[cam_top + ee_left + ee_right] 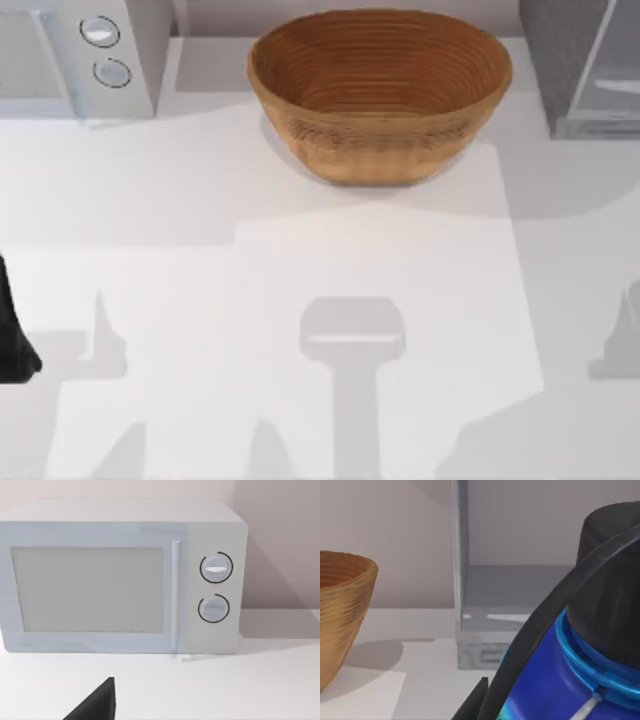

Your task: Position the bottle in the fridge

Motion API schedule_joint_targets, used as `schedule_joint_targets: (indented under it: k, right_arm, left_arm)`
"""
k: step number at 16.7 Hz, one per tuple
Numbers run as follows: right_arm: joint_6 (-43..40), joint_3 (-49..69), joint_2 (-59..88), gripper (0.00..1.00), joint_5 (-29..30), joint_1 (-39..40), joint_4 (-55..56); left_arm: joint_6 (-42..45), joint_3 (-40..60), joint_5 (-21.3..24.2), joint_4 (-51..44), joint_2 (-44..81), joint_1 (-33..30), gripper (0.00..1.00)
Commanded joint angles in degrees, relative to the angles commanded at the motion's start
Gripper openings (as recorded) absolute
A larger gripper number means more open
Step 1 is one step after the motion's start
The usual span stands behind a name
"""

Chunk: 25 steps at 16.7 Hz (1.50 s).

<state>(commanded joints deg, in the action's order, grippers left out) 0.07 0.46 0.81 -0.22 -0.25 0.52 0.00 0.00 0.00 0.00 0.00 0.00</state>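
The bottle (555, 680) sits very near the right wrist camera, showing its blue shoulder and round black cap (615, 590). My right gripper (560, 695) is shut on it, with one dark finger (530, 650) curving up the bottle's side. Just beyond stands the fridge (520, 587), its door (460, 555) swung open and its light inner floor bare. In the top view the fridge (575, 70) is the dark-grey box at the back right corner. My left gripper (12, 345) is parked at the table's left edge.
A large woven bowl (380, 95) stands at the back middle, left of the fridge; the right wrist view has the bowl (340, 615) too. A light-grey microwave (80, 55) with two dials fills the back left corner, and the microwave (120, 580) faces the left wrist.
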Motion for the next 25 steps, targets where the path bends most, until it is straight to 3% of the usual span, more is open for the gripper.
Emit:
schedule_joint_targets:
  k: [6,19,25]
  right_arm:
    - [0.1,10.0,16.2,0.01,-2.6,-2.9,11.3]
    - [0.6,44.3,96.9,0.01,-11.3,-12.6,51.1]
    - [0.8,54.3,117.6,0.01,-14.0,-15.3,62.4]
  left_arm:
    - [0.0,0.0,0.0,0.0,0.0,0.0,1.00]
    - [0.0,0.0,0.0,0.0,0.0,0.0,1.00]
    - [0.0,0.0,0.0,0.0,0.0,0.0,1.00]
